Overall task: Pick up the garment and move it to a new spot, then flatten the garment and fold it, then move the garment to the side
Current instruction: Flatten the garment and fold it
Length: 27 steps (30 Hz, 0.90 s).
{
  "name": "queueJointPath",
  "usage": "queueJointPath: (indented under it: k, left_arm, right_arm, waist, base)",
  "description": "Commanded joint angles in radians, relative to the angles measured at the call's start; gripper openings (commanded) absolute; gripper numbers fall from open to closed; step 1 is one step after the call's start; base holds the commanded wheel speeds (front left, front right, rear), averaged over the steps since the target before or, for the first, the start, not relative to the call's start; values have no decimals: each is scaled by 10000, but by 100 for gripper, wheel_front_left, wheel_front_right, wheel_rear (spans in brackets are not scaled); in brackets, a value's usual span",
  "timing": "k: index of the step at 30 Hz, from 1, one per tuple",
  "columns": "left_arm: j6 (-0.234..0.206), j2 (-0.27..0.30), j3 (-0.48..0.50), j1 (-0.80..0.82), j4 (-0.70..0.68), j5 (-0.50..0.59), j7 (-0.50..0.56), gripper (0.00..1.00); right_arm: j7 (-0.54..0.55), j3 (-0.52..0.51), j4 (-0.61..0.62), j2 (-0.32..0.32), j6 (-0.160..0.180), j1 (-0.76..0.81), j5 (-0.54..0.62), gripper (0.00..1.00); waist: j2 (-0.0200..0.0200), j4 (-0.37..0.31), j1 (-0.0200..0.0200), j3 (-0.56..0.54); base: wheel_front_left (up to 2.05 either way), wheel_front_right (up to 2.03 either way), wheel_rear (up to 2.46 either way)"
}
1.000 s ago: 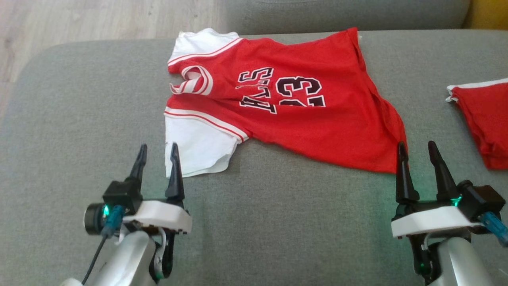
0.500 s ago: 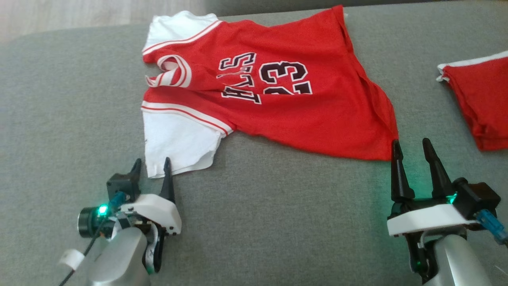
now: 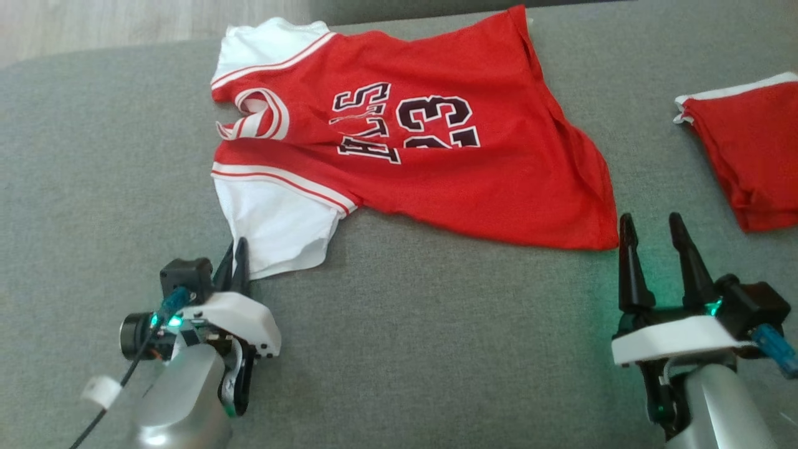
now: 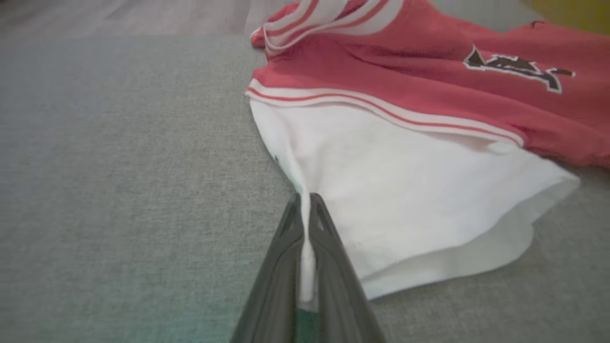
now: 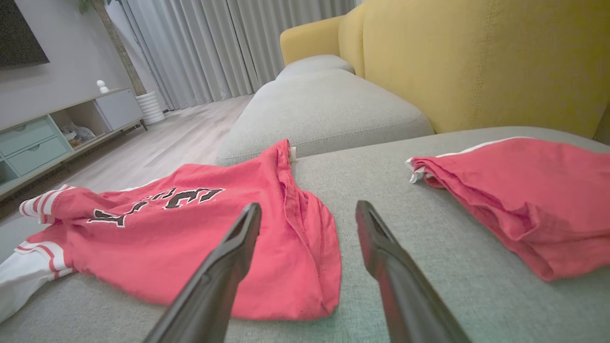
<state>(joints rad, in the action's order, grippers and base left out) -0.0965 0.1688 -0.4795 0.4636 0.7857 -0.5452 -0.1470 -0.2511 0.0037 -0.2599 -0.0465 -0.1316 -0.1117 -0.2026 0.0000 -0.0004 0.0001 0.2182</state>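
Observation:
The garment (image 3: 436,168) is a red jersey with white sleeves and black lettering, spread on the grey sofa cushion (image 3: 405,343). My left gripper (image 3: 237,254) is shut on the near corner of its white sleeve (image 3: 274,231); in the left wrist view white cloth (image 4: 405,190) is pinched between the two dark fingers (image 4: 286,247). My right gripper (image 3: 651,227) stands open just beside the jersey's near hem corner (image 3: 608,240), with nothing between its fingers (image 5: 228,247). The jersey (image 5: 190,228) lies to the left of them in the right wrist view.
A second red folded cloth (image 3: 748,162) lies on the cushion at the right, also seen as red cloth (image 5: 524,200). A yellow sofa back (image 5: 476,62) rises behind. Wooden floor (image 3: 93,25) lies beyond the cushion's far left edge.
My left gripper moved down onto the sleeve corner and shut on it. The head camera tilted slightly, shifting the picture. The right gripper stayed open near the hem.

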Motion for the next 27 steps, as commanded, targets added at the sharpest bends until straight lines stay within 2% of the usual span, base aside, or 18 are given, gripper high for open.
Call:
queueJointPath:
  k: [1, 6, 15, 27]
  left_arm:
    - [-4, 183, 378, 97, -320, 6, -452, 0]
    - [-105, 210, 542, 94, -1102, 215, -1014, 0]
    - [-343, 278, 1093, -736, -4059, 1226, -1144, 0]
    - [-129, 115, 1056, -1248, -4648, 1710, -1147, 0]
  right_arm:
    - [-107, 108, 6, -37, 9, -136, 169, 100]
    - [-107, -88, -574, -37, 9, -117, 280, 100]
    - [252, -177, -2211, -37, 9, -657, -111, 100]
    - [296, -213, -4991, -37, 9, -1991, -1266, 100]
  waist:
    - [0, 82, -1, -131]
    - [0, 220, -1, -374]
    - [0, 542, -1, -627]
    - [0, 836, -1, -543]
  base:
    - [0, 0, 0]
    - [0, 0, 0]
    - [0, 0, 0]
    - [0, 0, 0]
